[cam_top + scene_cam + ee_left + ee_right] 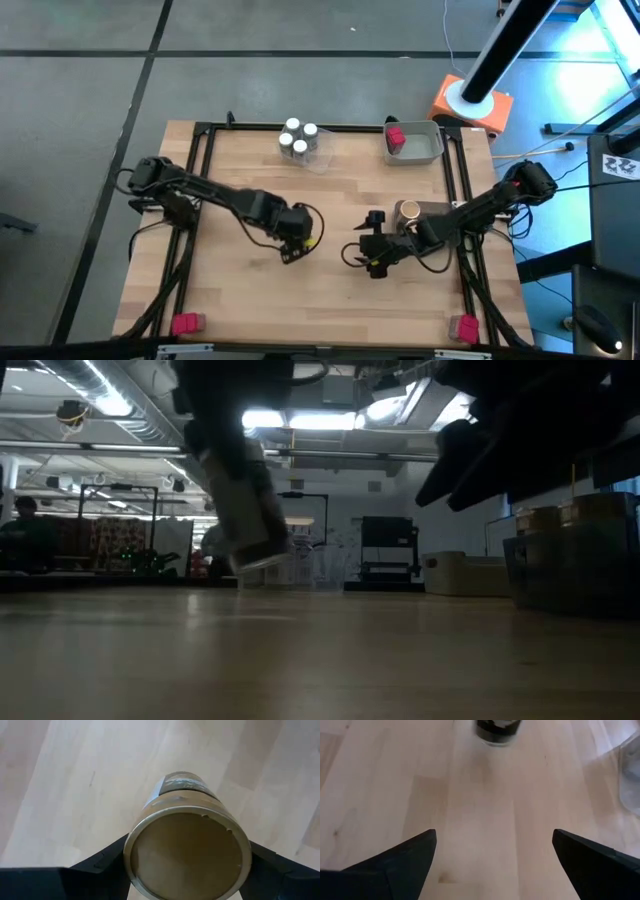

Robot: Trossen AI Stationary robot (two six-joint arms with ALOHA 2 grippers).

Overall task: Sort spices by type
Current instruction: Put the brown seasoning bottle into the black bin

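Note:
My left gripper (293, 248) is near the table's middle, shut on a tan-brown round jar (187, 850). In the low view the jar (245, 510) hangs tilted above the wood. My right gripper (495, 837) is open over bare wood, just right of the left one (366, 256). Ahead of it, a dark-labelled jar (497, 730) shows at the picture's edge. Several white-lidded jars (298, 140) stand in a clear tray at the far edge. A red-pink packet (395, 137) lies in a grey tray. Another tan jar (407, 211) sits by the right arm. My left gripper pinches the tan-brown jar between its two fingers (107, 857), one on each side of its round wall near the flat tan end (134, 832). The fingers come from above, slanting down. The jar is lifted clear of the table and tilted, its lower end (258, 560) free.
The clear tray (318, 158) and the grey tray (425, 150) stand along the far edge. Red clamps (186, 323) (463, 327) mark the near corners. A black frame runs round the table. Bare wood lies between the grippers and the near edge.

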